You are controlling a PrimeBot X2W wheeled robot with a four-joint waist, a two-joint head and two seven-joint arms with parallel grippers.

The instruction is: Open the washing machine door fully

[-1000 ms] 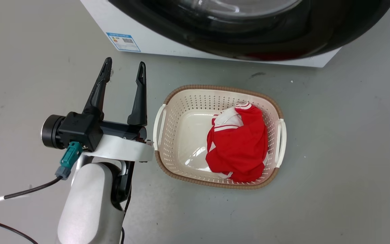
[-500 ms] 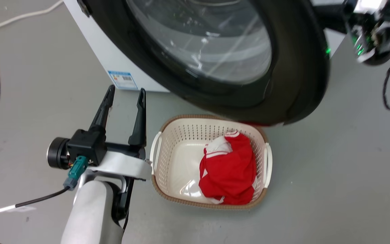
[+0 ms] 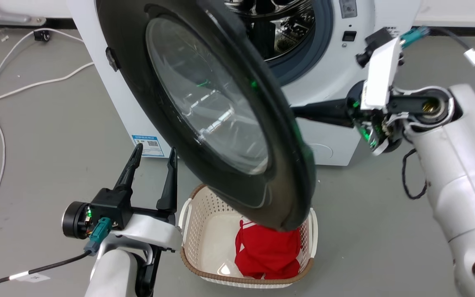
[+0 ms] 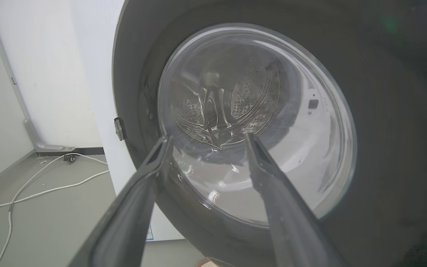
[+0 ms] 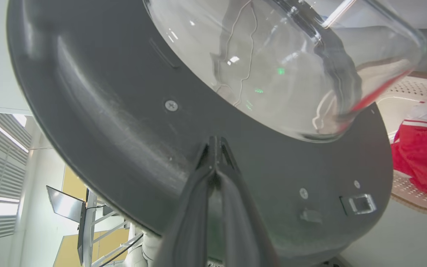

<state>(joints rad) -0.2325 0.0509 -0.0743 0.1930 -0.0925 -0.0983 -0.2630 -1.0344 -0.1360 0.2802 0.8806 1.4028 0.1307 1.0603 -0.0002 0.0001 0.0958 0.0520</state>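
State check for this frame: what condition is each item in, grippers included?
washing machine door: partly open, swung outward.
washing machine: drum opening exposed.
left gripper: open, empty.
right gripper: shut, tips at the door's inner face.
red garment: crumpled, inside the laundry basket.
laundry basket: upright, holding that garment.

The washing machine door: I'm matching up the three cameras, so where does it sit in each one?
Head view: the door slants from upper left down to centre, hanging over the basket.
Left wrist view: the door covers the centre and right, outer face towards the camera.
Right wrist view: the door spans the middle, inner face towards the camera.
Shared landmark: its bulging glass window.
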